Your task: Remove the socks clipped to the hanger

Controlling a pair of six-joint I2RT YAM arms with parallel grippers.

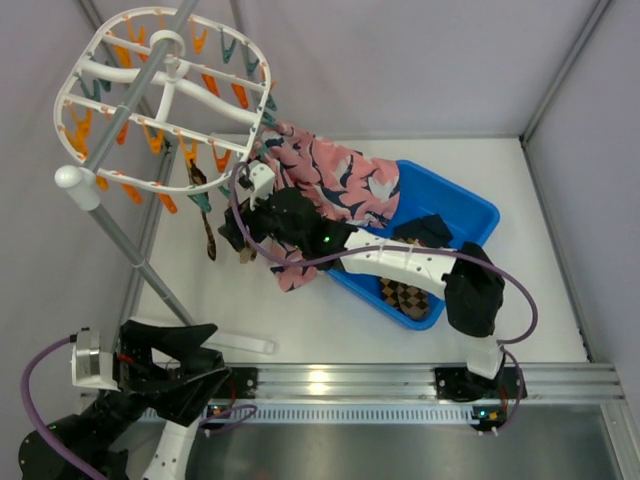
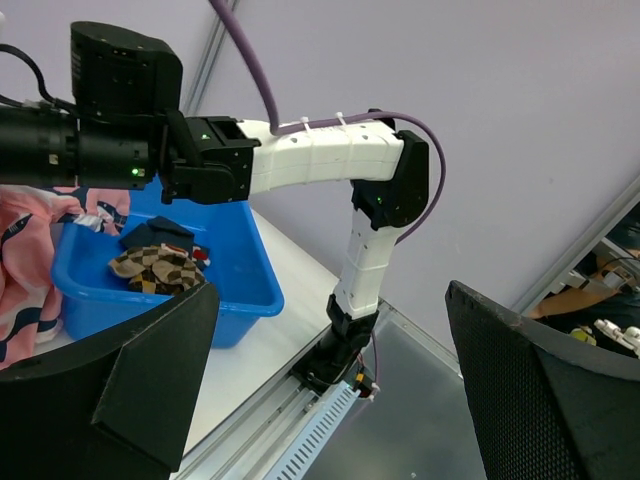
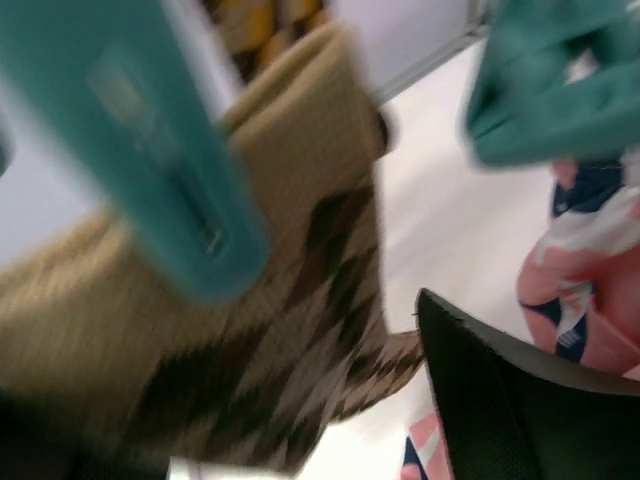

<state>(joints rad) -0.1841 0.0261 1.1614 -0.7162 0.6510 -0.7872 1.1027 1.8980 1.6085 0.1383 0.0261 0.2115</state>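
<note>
my right pincer (image 1: 240,235) is apart at the brown-and-black checkered fabric sock (image 3: 250,330) under a teal plastic clip (image 3: 150,150), my left pincer (image 2: 330,300) wide apart.

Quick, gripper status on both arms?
Left gripper: open, holding nothing.
Right gripper: open at the checkered sock hanging from a teal clip, not yet clamped on it.

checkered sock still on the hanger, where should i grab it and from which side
Grip the checkered sock just under the teal clip, not the clip. It hangs straight down from the hanger, so probably come in level from the blue bin side, pinch across the fabric, pull down.
</note>
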